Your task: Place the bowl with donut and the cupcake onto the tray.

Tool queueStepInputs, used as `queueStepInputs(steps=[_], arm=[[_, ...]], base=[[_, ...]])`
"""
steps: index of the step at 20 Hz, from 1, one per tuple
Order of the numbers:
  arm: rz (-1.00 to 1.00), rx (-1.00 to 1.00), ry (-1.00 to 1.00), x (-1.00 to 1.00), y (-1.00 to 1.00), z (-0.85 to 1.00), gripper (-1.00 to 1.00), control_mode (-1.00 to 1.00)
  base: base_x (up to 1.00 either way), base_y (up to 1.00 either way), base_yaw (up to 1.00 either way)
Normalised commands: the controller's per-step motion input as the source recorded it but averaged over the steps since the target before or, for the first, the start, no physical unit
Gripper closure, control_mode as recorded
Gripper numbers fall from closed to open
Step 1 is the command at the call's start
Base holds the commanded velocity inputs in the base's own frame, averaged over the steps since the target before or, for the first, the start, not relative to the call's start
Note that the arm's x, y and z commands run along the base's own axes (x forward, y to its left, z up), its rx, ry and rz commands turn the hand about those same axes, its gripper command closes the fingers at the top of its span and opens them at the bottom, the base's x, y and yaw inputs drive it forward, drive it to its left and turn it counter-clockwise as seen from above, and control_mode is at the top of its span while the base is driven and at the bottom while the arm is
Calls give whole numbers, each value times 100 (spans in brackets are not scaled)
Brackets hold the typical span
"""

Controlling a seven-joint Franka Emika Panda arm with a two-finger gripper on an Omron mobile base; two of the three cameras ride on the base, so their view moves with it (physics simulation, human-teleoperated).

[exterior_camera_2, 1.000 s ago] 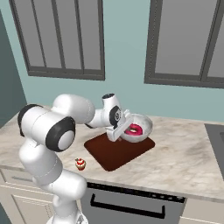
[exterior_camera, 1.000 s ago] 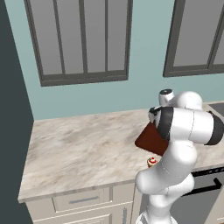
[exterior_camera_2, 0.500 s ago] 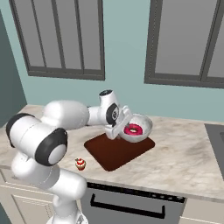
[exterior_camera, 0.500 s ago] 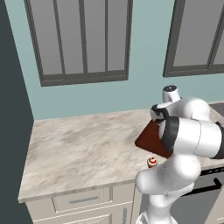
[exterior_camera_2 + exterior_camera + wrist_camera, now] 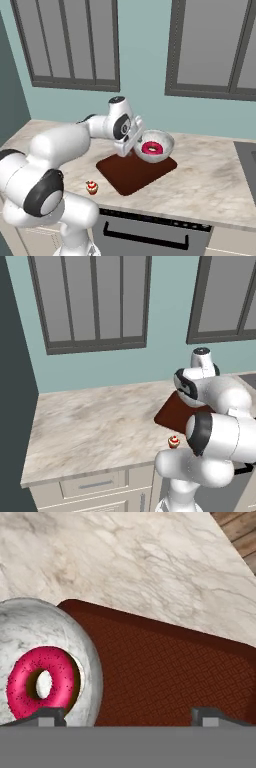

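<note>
- The desk (image 5: 215, 180) is a pale marble-patterned slab, grey-veined, running along a teal wall (image 5: 165, 321).
- Two dark-framed windows are set in that wall above the desk; one window (image 5: 90, 301) has vertical bars.
- Below the desk edge are cream cabinet fronts with a drawer (image 5: 92, 485); an oven front (image 5: 145, 235) with a dark handle sits below the tray.
- The tray (image 5: 131, 174) lies flat on the desk, turned at an angle to the desk edge. Its dark reddish-brown surface shows a fine woven pattern in the hand view.
- The bowl (image 5: 155, 146) rests on the far corner of the tray, toward the wall. Part of its rim extends past the tray edge.
- The donut (image 5: 152, 148) lies inside the bowl, pink-red icing up, hole visible.
- The cupcake (image 5: 92, 187) stands upright on the desk, off the tray, near the tray's left corner and close to the desk's front edge.
- The gripper (image 5: 131, 145) hangs over the tray, just beside the bowl on the side away from the tray's right corner.
- The jaws are spread wide and hold nothing. In the hand view the fingertips (image 5: 212, 714) straddle the bowl's rim, with the bowl at the left.
</note>
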Motion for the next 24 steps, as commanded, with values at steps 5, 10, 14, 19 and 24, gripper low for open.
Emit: queueStepInputs(steps=[5, 10, 14, 19, 24], arm=[[9, 11, 0, -37, 19, 40, -100, -100], [15, 7, 0, -42, 24, 38, -100, -100], [18, 5, 0, -44, 22, 31, -100, -100], [27, 0, 0, -45, 25, 3, -100, -100], [38, 0, -3, -34, 23, 0, -100, -100]], base=[[0, 0, 0], [0, 0, 0], [0, 0, 0], [0, 0, 0], [0, 0, 0]])
